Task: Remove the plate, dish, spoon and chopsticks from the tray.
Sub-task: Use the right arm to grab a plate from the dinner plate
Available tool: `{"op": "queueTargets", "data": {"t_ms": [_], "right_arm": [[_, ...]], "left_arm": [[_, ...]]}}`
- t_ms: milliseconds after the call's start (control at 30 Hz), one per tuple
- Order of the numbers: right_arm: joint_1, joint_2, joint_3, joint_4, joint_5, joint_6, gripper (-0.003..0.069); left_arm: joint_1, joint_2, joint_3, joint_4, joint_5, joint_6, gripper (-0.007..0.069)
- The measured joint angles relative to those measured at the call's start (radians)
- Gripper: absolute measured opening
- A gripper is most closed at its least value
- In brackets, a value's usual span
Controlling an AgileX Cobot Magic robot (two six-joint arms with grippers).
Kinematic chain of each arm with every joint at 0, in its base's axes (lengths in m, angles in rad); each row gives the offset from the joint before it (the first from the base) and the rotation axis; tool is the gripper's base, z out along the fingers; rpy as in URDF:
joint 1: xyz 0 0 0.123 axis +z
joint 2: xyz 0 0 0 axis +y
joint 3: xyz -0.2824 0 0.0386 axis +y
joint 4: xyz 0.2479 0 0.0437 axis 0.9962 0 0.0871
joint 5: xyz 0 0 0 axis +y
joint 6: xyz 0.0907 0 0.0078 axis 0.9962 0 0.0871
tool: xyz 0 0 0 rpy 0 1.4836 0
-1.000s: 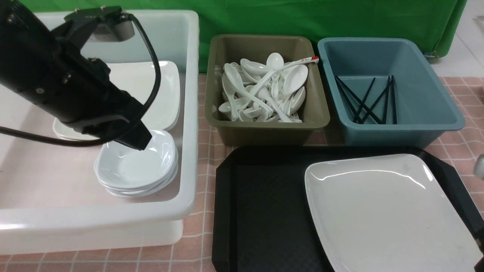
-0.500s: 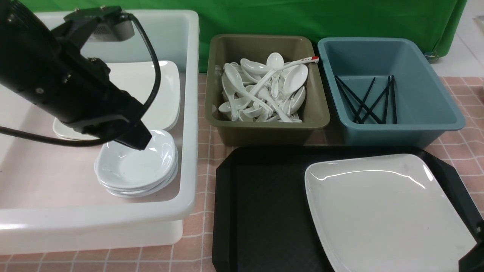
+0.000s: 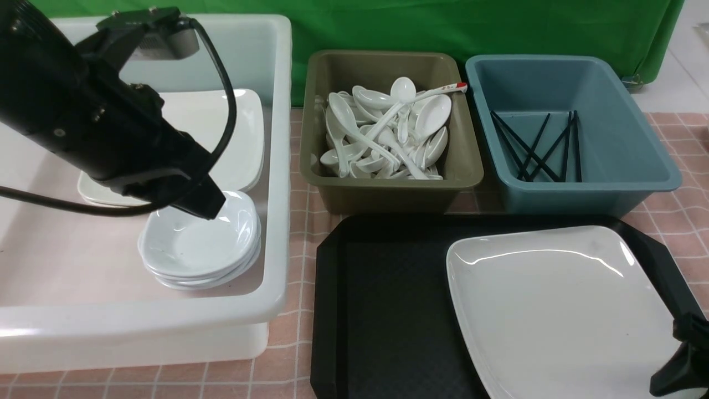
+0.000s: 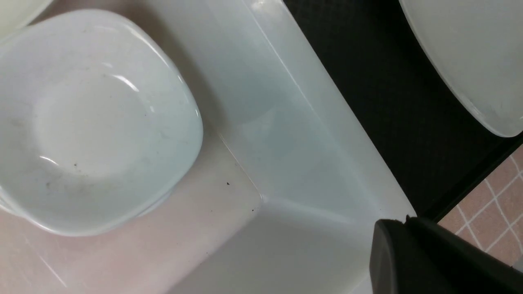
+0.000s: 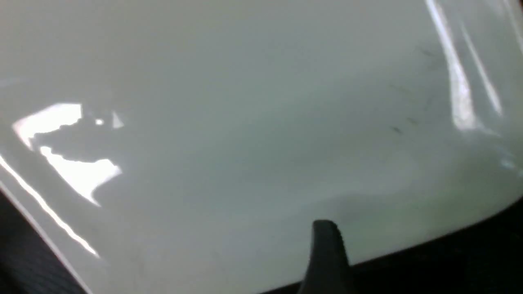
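Observation:
The large cream-white plate (image 3: 559,310) (image 4: 470,53) (image 5: 245,122) lies on the right half of the black tray (image 3: 382,310). My right gripper (image 3: 678,354) is open at the plate's near right corner, with one finger (image 5: 327,253) over its rim. The other finger is lost against the dark tray. A small bluish-white dish (image 3: 194,244) (image 4: 94,122) tops a stack inside the white tub (image 3: 277,166). My left gripper (image 3: 213,208) (image 4: 406,220) hangs shut and empty high above the white tub. White spoons (image 3: 388,133) and black chopsticks (image 3: 534,147) lie in tubs behind the tray.
The olive tub (image 3: 388,191) with the spoons and the blue tub (image 3: 581,197) with the chopsticks stand side by side just behind the tray. Large white plates (image 3: 238,127) are stacked at the back of the white tub. A green curtain closes off the back.
My right gripper has come into the front view's bottom right corner and now sits at the plate's near corner. The left arm has barely moved.

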Motion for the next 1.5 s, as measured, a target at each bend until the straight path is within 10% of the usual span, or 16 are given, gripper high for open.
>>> {"op": "queueTargets", "data": {"t_ms": [333,733,1200,1500], "right_arm": [[0.156,0.0,0.003,0.078,0.038,-0.029,0.0498],[0.161,0.0,-0.078,-0.357,0.083,0.193,0.0503],[0.161,0.125,-0.081,-0.251,-0.119,0.213,0.0493],[0.161,0.131,-0.082,0.044,0.026,-0.004,0.0324]], "left_arm": [[0.0,0.0,0.0,0.0,-0.006,0.002,-0.0003],[0.0,0.0,0.0,0.0,-0.006,0.002,-0.0003],[0.0,0.0,0.0,0.0,-0.006,0.004,-0.0003],[0.0,0.0,0.0,0.0,-0.003,0.004,-0.0003]]}}
